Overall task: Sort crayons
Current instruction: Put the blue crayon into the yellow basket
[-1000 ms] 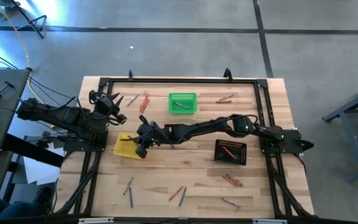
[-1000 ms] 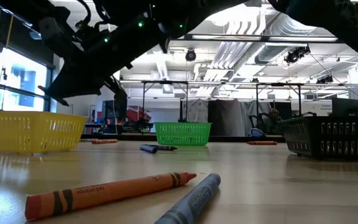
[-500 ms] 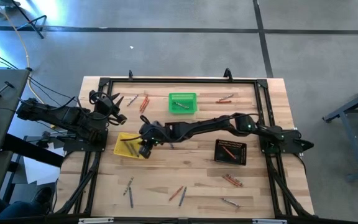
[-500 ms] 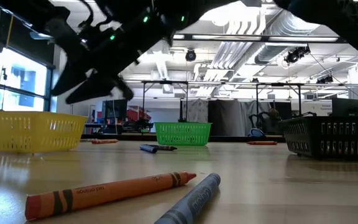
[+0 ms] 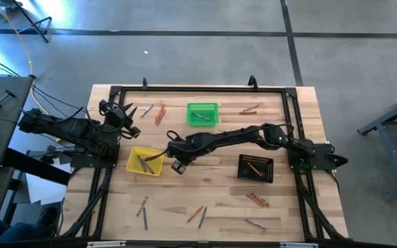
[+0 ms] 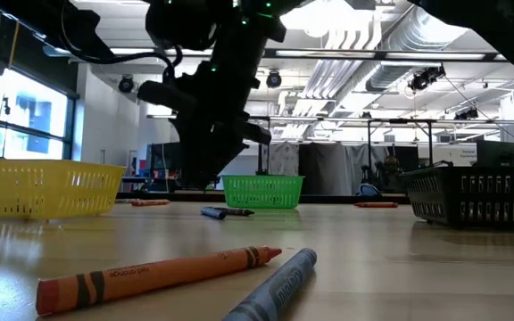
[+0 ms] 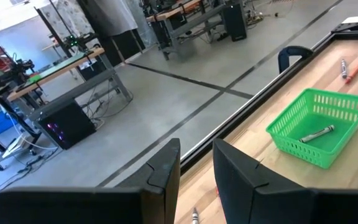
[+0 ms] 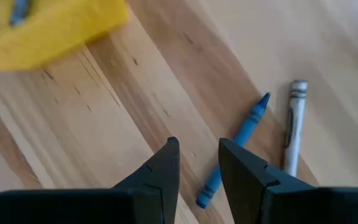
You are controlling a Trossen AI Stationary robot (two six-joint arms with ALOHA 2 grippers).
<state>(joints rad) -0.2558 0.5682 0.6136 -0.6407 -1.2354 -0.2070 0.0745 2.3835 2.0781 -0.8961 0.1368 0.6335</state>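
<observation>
- Right claw (image 5: 178, 167) has pulled back off the yellow basket (image 5: 135, 165) toward mid-surface; fingers parted a narrow gap, nothing between them.
- Yellow basket now shows two crayons (image 5: 145, 159) inside, so I judge one drop is just done and the next pick is open.
- Wrist view puts a blue crayon (image 8: 235, 149) and a grey crayon (image 8: 293, 127) just ahead of the fingers; next move needs a descent aligned across one stick, not both.
- Left claw (image 5: 126, 118) is parked at the surface's left edge, fingers a narrow gap apart, empty.
- Count: three baskets. Green basket (image 5: 202, 114) holds one crayon, black basket (image 5: 256, 168) one orange.
- Loose crayons lie in small groups along the far edge and near edge; exact total unclear.
</observation>
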